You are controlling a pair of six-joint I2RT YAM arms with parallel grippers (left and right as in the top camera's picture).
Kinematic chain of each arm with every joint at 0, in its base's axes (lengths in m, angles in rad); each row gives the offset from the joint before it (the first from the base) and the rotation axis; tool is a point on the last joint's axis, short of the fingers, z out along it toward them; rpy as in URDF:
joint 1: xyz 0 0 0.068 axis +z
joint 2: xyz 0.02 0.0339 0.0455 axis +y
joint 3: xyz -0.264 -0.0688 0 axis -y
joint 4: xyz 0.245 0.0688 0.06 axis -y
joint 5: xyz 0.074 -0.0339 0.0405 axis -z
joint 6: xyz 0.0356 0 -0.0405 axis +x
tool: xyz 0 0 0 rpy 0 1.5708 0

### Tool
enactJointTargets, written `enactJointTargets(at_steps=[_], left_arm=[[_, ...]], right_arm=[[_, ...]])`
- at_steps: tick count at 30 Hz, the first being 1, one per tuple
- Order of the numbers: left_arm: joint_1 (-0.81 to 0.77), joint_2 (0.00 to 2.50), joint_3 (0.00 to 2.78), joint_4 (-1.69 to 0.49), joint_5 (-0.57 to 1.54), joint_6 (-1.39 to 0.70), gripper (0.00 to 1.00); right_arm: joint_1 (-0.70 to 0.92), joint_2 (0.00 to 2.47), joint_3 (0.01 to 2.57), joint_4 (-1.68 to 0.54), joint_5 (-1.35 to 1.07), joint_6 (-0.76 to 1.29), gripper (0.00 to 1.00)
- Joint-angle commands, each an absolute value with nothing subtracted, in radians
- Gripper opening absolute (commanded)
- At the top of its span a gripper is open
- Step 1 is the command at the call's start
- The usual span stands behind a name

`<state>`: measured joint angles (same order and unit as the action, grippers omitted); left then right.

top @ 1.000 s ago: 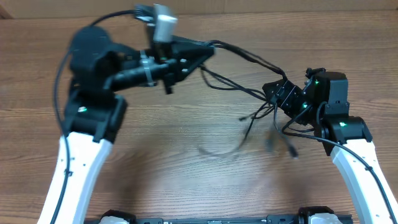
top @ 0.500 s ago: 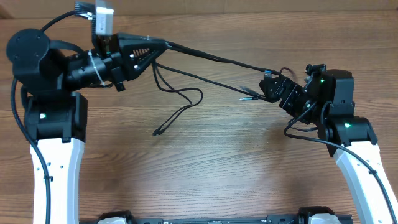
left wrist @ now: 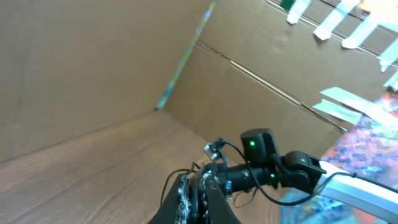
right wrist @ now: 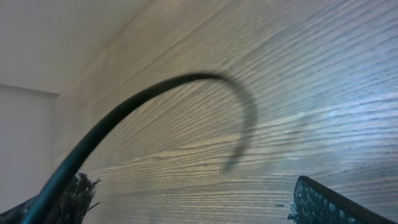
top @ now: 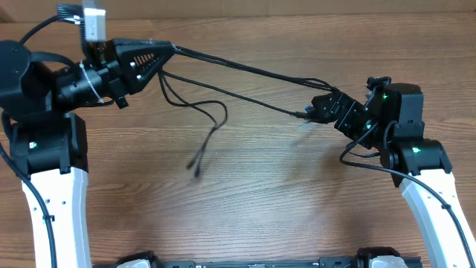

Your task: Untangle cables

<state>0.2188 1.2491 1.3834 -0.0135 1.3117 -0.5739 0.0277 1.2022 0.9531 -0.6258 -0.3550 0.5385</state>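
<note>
Overhead, cables stretch from clamped left hand toward right hand

Thin black cables stretch taut in a close bundle from 10 o'clock to 3 o'clock, where a small connector tip pokes out. Looser strands sag from the 10 o'clock end toward centre. One loops, then trails down to a blurred plug just left of centre.

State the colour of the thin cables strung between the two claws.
Black; the cables show best in the overhead view, against the brown wooden table.
</note>
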Motion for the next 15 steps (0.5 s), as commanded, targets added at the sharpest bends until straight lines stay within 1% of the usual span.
enactJointTargets(at_steps=[1, 7, 11, 15], left_arm=[[0.414, 1.186, 1.443, 0.046, 1.058, -0.553, 0.04], [0.506, 1.24, 1.443, 0.046, 1.033, -0.558, 0.04], [0.492, 1.271, 1.443, 0.046, 1.159, -0.561, 0.04], [0.466, 1.293, 1.443, 0.042, 1.226, -0.547, 0.04]], right_arm=[[-0.07, 1.259, 0.878, -0.708, 0.084, 0.627, 1.0], [-0.07, 1.259, 0.878, -0.713, 0.089, 0.619, 1.0], [-0.07, 1.259, 0.878, -0.71, 0.033, 0.619, 1.0], [-0.07, 1.259, 0.878, -0.705, -0.014, 0.619, 1.0]])
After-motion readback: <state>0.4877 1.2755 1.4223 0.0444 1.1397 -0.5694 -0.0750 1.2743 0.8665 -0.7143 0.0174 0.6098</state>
